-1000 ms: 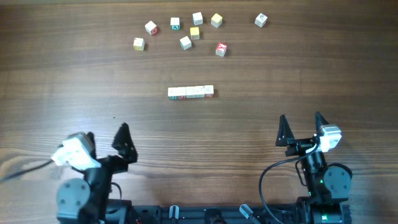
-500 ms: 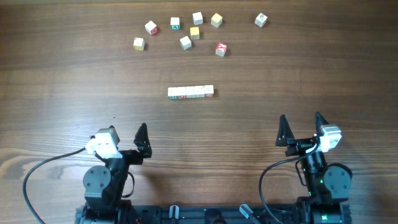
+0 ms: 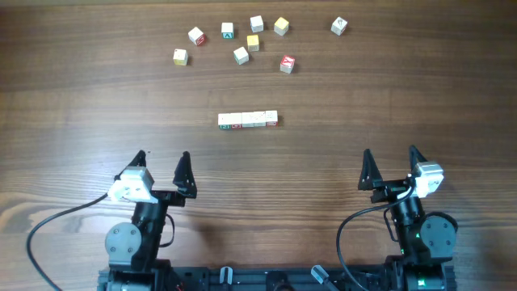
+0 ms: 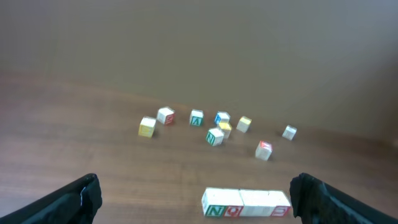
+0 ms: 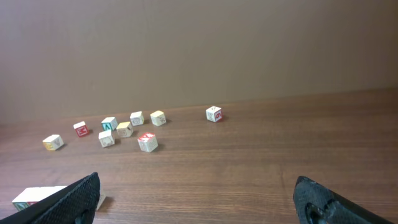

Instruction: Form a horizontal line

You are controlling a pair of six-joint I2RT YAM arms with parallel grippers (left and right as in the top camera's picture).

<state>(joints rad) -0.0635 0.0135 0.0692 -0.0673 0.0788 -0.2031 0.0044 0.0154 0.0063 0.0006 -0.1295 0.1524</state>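
The horizontal line [image 3: 248,120] is a short row of small whitish cubes touching side by side at the middle of the table, with green and red letters on their near faces. In the left wrist view the horizontal line [image 4: 245,203] lies ahead and right of centre. My left gripper [image 3: 162,158] stands open and empty near the front edge, well short of the row and to its left; its jaws [image 4: 194,186] are spread wide. My right gripper [image 3: 390,155] is open and empty at the front right. From the right wrist [image 5: 198,186] the horizontal line [image 5: 34,196] shows only partly, behind the left finger.
Several loose cubes [image 3: 252,40], some yellow, are scattered along the far side of the table. One white cube [image 3: 339,27] lies apart at the far right, and a red-faced one [image 3: 287,63] sits nearest the row. Bare wood lies between the row and both grippers.
My left arm has swung rightward from a skewed pose at the front left and now points straight toward the far side. The right arm and the cubes have not moved.
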